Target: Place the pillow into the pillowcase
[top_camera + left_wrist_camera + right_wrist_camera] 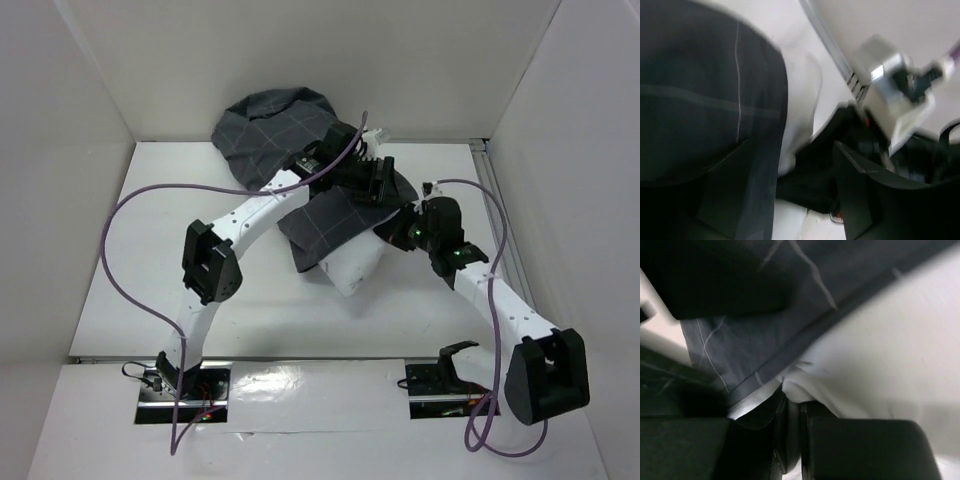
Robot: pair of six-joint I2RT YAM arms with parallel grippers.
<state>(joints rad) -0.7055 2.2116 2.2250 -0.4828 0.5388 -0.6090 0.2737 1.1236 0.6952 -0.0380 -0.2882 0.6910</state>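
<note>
pillow (352, 268) looks mostly inside: only one white corner pokes out of the open end, to the left of the right gripper (800, 407) and nearer the arm bases. pillowcase (275, 125) drapes over the rest, wrinkled and bunched, its far end heaped up beyond the left gripper (380, 185) against the back wall. in the right wrist view the hem runs diagonally just above the right gripper's fingertips. right gripper is clenched on a puckered white fold right at that hem. reads as pillow cloth, though I can't rule out a bit of hem pinched in with it. left gripper sits over the case just beyond the right one, jaws apart, nothing between them that I can make out (its view is blurred). grey cloth lies to one side of it, white pillow just past that. my read: late in the stuffing step, case over most of the pillow, one corner to go. next move probably calls for left to take the hem close beside the right gripper and draw it toward the bases over the exposed corner, while right holds or feeds the pillow in. cloth is limp, so pinch the edge layer only, not the bulk. bench (150, 230) is white too, so the corner is low contrast.
</note>
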